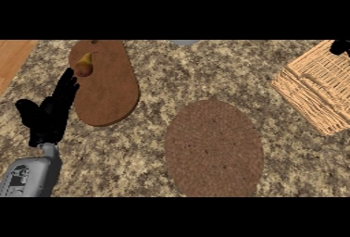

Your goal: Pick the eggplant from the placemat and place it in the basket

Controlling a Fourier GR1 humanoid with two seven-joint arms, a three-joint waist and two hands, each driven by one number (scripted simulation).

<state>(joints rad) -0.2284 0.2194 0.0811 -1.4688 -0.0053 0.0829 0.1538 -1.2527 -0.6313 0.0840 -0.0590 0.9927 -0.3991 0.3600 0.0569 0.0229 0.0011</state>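
Scene: a speckled granite counter (143, 152) seen steeply from above, with a strip of pale wood (12, 60) along its upper left corner.
Placemat: a round brown woven placemat (214, 149) lies at the centre right of the counter; its visible surface is bare.
Eggplant: no eggplant shows anywhere in this view, neither on the placemat nor in the part of the basket that can be seen.
Basket: a light wicker basket (318, 85) sits at the right edge, well apart from the placemat and cut off by the frame.
Right hand: only a small dark tip of the right hand (340, 46) shows at the upper right, over the basket's far corner; whether its fingers are apart or together cannot be told.
Left hand: the left hand (49, 113) rests at the left side, fingers straight and spread, holding nothing, its fingertips beside the board's edge.
Cutting board: an oblong brown cutting board (109, 88) lies at upper left.
Pear: a yellow-brown pear (84, 65) lies on the board's far end.
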